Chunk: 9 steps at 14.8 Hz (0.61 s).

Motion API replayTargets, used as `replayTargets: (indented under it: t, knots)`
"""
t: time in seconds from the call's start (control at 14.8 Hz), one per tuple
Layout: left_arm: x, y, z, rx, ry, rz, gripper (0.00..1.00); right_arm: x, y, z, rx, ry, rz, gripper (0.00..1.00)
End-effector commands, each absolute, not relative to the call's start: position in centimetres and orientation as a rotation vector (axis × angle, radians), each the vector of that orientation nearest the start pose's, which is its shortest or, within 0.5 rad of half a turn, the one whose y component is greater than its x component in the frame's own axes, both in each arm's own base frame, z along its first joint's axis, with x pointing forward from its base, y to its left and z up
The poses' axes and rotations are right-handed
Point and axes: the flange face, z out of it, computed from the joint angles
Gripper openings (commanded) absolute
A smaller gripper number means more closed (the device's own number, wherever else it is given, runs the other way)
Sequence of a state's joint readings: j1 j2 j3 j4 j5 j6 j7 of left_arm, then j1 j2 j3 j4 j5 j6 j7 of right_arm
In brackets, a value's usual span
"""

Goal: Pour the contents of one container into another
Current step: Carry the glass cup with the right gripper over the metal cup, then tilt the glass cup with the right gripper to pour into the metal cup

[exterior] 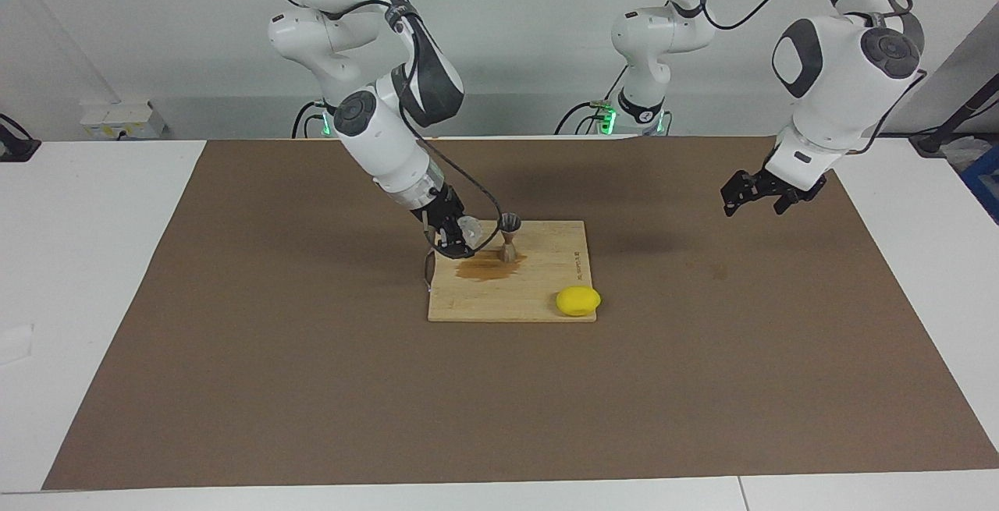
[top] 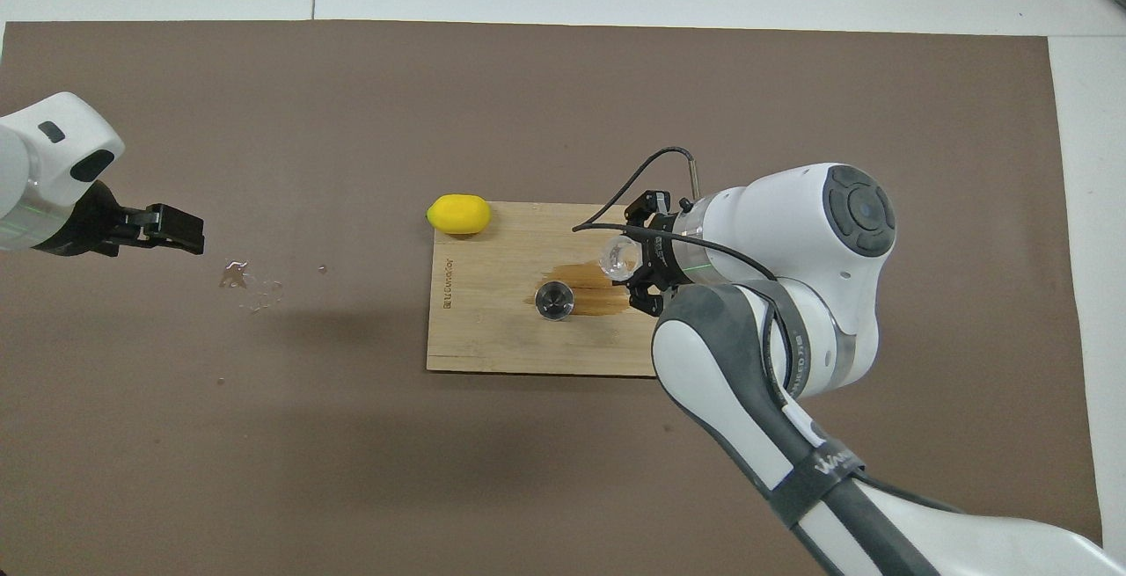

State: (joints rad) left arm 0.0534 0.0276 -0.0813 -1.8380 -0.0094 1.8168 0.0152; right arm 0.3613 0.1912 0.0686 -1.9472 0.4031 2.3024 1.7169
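1. Facing view: the right gripper point(exterior: 459, 236) is clamped on the glass cup point(exterior: 470, 228), holding it tipped with its mouth toward the jigger point(exterior: 509, 236), just beside and about level with the jigger's rim; judging by that tilt, the pour is in hand
2. The jigger stands upright on the cutting board point(exterior: 546, 261) near the middle, at the rim of a brown wet stain point(exterior: 485, 266), so some liquid has missed
3. The left gripper point(exterior: 753, 191) waits with its fingers spread wide and empty, over the mat point(exterior: 702, 355) toward the left arm's end
4. Overhead view: the cup point(top: 617, 256) hangs over the stain point(top: 594, 288), between the jigger point(top: 555, 299) and the board's point(top: 493, 339) edge toward the right arm's end; the lemon point(top: 458, 214) sits at the board's corner farthest from the robots, clear of the pour
5. Count: one cup, one jigger, one lemon, one board, two grippers point(top: 640, 261) point(top: 176, 229), and a patch of droplets point(top: 251, 281) on the mat point(top: 528, 101)
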Motion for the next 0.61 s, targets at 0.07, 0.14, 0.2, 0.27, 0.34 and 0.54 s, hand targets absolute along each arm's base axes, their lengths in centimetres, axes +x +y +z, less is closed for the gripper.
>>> replayTargets:
  t: [0.07,0.14,0.2,0.27,0.34,0.54]
  knots:
    - [56.2,-1.9,50.3,-3.129,0.056,0.076,1.0,54.6,28.7,40.8,-2.066,1.98,0.23,0.0]
    - [56.2,-1.9,50.4,-3.129,0.056,0.074,1.0,54.5,28.9,40.9,-2.075,1.984,0.204,0.0]
    - [56.2,-1.7,50.6,-3.129,0.048,0.084,1.0,54.3,29.5,41.0,-2.088,1.986,0.177,0.0]
    - [56.1,-1.6,50.8,-3.128,0.046,0.096,1.0,53.9,30.1,41.0,-2.103,1.983,0.159,0.0]
    - [55.9,-1.7,50.9,-3.127,0.045,0.105,1.0,53.8,30.4,41.0,-2.11,1.983,0.142,0.0]
    - [54.6,-2.1,51.0,-3.122,0.057,0.16,1.0,53.3,31.1,41.0,-2.134,1.976,0.109,0.0]
